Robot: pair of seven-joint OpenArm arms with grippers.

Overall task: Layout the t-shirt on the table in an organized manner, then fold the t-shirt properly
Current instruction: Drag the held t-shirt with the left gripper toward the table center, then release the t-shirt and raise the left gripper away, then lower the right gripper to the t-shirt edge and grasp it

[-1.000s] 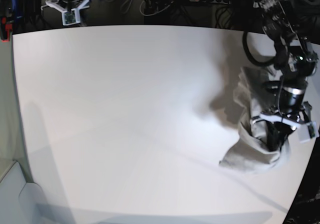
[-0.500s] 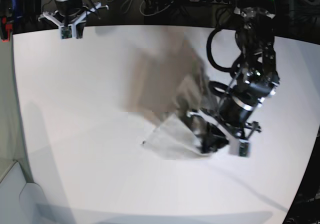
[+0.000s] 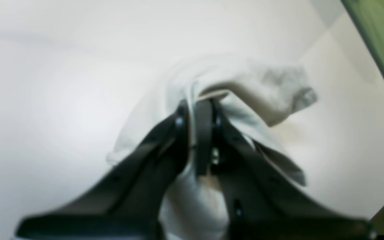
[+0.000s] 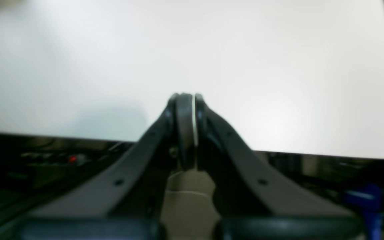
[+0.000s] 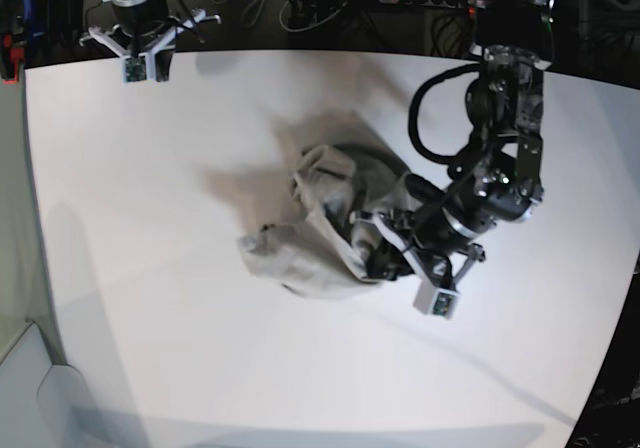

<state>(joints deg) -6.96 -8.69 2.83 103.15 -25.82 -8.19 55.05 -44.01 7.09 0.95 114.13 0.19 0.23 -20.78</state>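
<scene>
Base view gives you one t-shirt [image 5: 325, 223], bunched near the middle of the table [image 5: 180, 348]; your left gripper [image 5: 380, 253] pinches its right-hand folds. At the far edge, your right gripper [image 5: 140, 48] has its fingers pressed together, holding nothing.

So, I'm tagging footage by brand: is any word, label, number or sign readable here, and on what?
None can be read.
The t-shirt, bunched on the table in the left claw: no print or label visible.
Both wrist views: too blurred to show any text.
</scene>
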